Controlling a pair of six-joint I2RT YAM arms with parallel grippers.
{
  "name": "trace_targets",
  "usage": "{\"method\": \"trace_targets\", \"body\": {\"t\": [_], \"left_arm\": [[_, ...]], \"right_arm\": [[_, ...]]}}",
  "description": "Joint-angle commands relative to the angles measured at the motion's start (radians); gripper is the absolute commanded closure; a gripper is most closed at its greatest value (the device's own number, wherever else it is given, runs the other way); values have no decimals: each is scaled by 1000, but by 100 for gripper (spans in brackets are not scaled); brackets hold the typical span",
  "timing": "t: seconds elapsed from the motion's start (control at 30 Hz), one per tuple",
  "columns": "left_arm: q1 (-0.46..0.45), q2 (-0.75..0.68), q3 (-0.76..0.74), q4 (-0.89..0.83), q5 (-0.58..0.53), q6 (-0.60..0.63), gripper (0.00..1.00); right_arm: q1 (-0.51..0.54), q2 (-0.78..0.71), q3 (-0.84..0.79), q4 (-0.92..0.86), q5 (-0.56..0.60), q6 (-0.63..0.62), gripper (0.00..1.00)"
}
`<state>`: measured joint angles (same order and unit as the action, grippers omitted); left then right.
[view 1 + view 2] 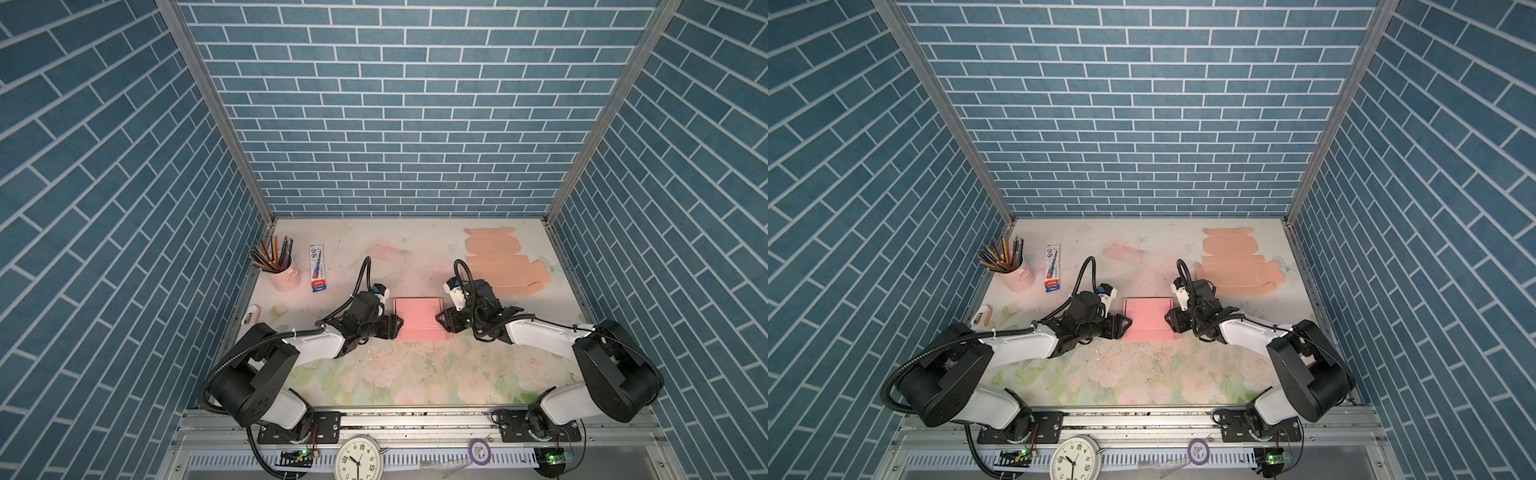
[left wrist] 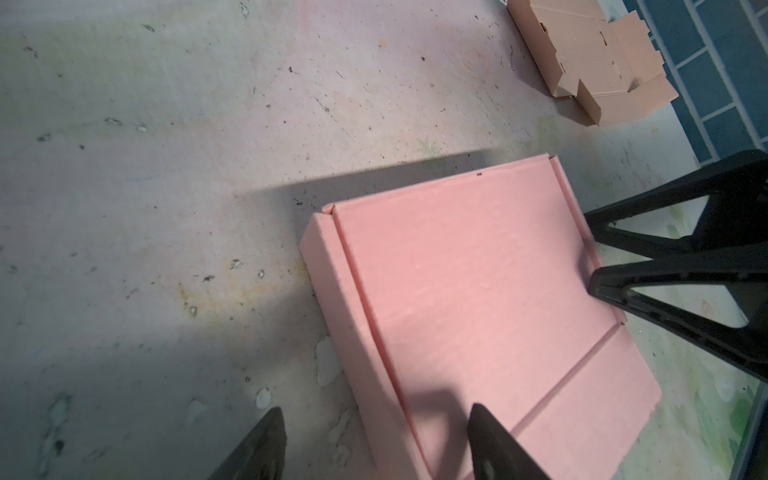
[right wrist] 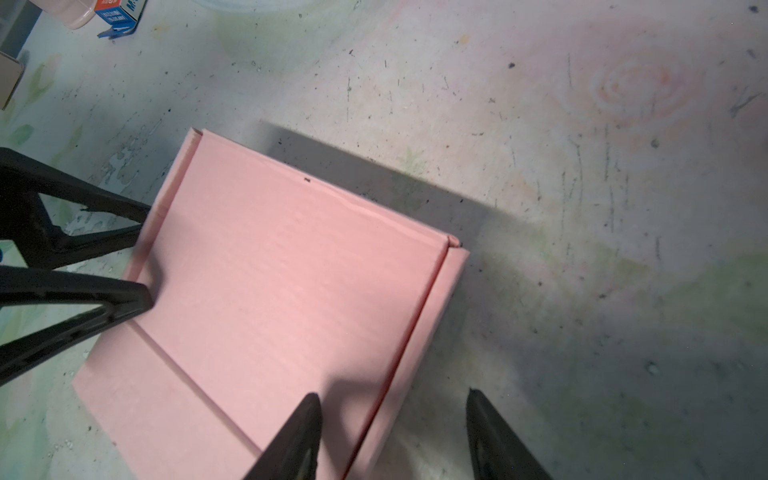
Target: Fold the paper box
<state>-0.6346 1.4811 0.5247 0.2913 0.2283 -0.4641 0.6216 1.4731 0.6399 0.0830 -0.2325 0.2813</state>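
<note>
The pink paper box lies mid-table with its lid panel down flat and a front flap creased toward me. My left gripper is at its left side, open. In the left wrist view the left gripper straddles the box's side wall, one finger over the lid and one over the table. My right gripper mirrors it at the right side. It is open astride the box's other wall. Neither gripper pinches the card.
Flat peach cardboard blanks lie at the back right. A pink cup of pencils and a small blue-and-white carton stand at the back left. A white object sits by the left edge. A clock lies on the front rail.
</note>
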Motion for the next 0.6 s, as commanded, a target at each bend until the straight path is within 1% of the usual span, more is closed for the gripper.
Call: {"method": "trace_targets", "body": {"t": [0.0,0.17,0.23,0.37,0.57], "left_arm": [[-6,1,-17,-7,-20,-5,30],[-7,-34,-7,-35,-33,-2,30],[-8,-56,-4,-48,-40,3,27],[-30,-102,-2,-92,-74,16,24],[-69,-162,-28,-145,-97,10,23]], "right_arm": [[11,0,-14,-21,8,16,44],[20,-44,0,-56,28,16,43],[25,-65,4,-70,37,17,42],[34,-100,2,-86,42,27,41],[64,-139,-24,-109,60,52,40]]}}
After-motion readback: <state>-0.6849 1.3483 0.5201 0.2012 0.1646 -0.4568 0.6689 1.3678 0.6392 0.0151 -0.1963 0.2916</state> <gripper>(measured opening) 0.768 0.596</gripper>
